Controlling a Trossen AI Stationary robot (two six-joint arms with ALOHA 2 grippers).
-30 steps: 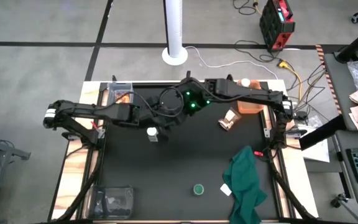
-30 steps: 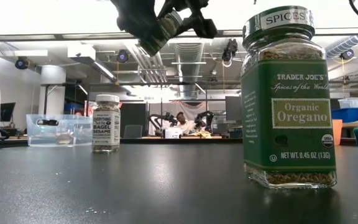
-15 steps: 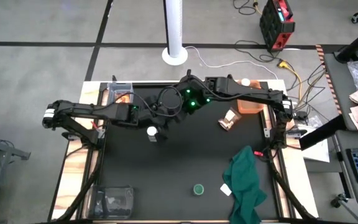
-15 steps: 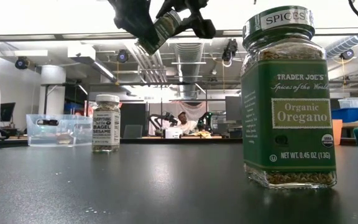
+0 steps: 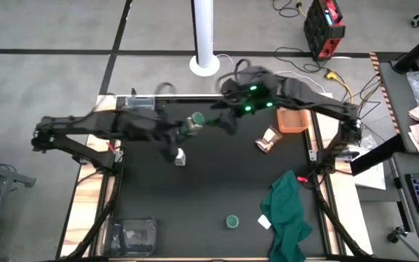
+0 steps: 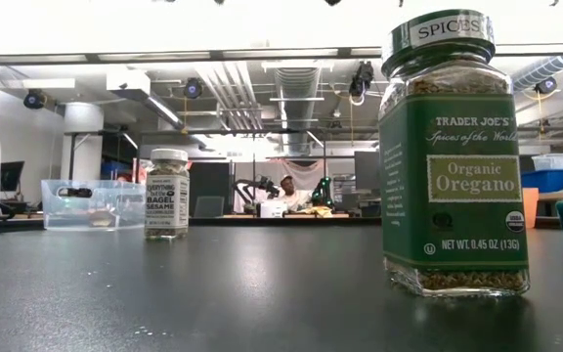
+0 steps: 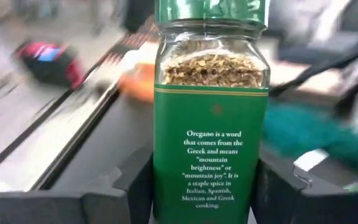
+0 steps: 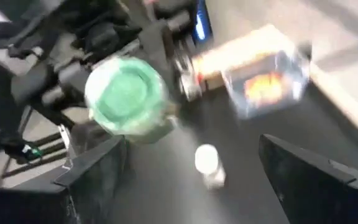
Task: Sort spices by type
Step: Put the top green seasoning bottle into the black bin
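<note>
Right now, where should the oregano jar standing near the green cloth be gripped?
From above: it stands upright. Close the jaws on the flat glass sides of the oregano jar just under its lid; the green cloth lies close on one side.

Black table (image 5: 195, 204) — jars, foil packet (image 5: 267, 140), cloth (image 5: 287, 215)

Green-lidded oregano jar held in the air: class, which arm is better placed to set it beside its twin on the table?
Left. The left gripper is shut on the oregano jar, while the right gripper is open and holds nothing. The twin jar stands free.
</note>
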